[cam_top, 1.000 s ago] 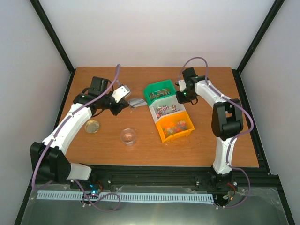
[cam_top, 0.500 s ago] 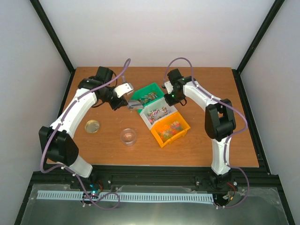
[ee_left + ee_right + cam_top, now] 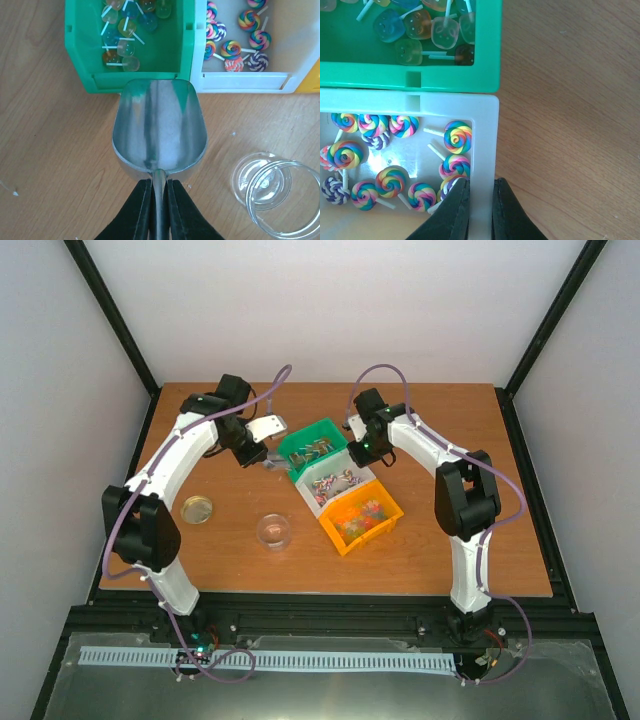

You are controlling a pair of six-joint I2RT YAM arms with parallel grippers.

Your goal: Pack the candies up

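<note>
The candies are small lollipops in three joined bins. Translucent square ones [image 3: 122, 35] lie in the green bin [image 3: 330, 428]. Rainbow swirl ones [image 3: 457, 137] lie in the white bin [image 3: 352, 492], and mixed ones in the orange bin [image 3: 392, 510]. My left gripper [image 3: 159, 182] is shut on the handle of an empty metal scoop [image 3: 159, 127]. The scoop's lip touches the green bin's front wall [image 3: 135, 84]. In the top view the left gripper [image 3: 256, 450] is left of the bins. My right gripper [image 3: 479, 187] is shut on the white bin's side wall [image 3: 485, 145], at the bins' far side [image 3: 368, 448].
A small clear round jar [image 3: 274, 530] stands on the wooden table in front of the bins, and also shows in the left wrist view [image 3: 270, 185]. Its gold lid [image 3: 197, 509] lies further left. Black frame posts stand at the table's edges.
The right gripper has dragged the three bins left and turned them. The left arm has kept the scoop close to the green bin's front wall.
</note>
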